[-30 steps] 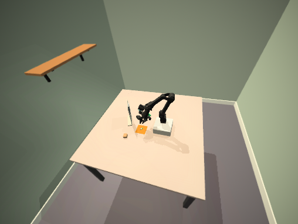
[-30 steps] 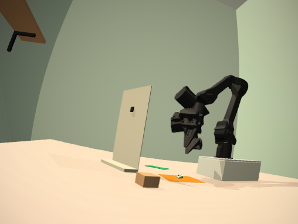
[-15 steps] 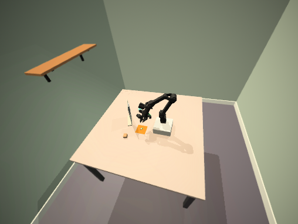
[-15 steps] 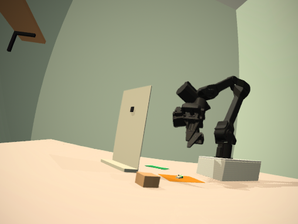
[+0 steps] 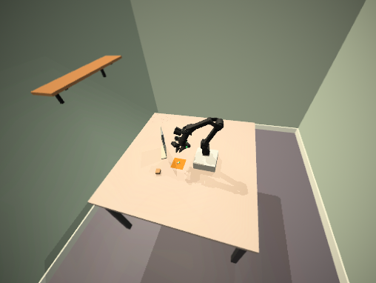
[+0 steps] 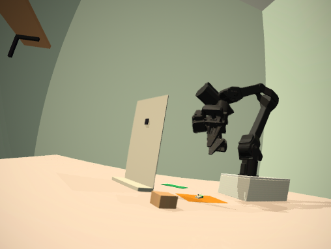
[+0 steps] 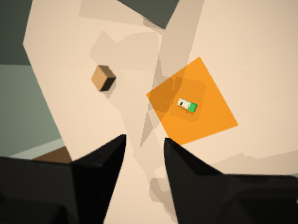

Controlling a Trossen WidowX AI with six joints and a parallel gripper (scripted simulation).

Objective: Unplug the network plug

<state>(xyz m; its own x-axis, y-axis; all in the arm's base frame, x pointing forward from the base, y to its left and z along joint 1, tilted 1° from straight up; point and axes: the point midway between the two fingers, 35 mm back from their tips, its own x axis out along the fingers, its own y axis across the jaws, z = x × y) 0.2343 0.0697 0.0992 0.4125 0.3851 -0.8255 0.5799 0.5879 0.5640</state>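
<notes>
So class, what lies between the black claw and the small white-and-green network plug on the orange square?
Nothing: the claw hangs above the plug, with only air between them. The exterior view shows this best.

The single black arm rises from its white base block (image 6: 254,187), its lower link leaning up to a high elbow, the forearm running level away from the base before the wrist turns steeply downward. The gripper (image 6: 216,146) hangs in the air well above the table (image 6: 65,208), out to one side of the base block, fingers pointing down. In the wrist view its two dark fingers stand partly apart, with bare gap between them; they hold nothing and touch nothing.
</notes>
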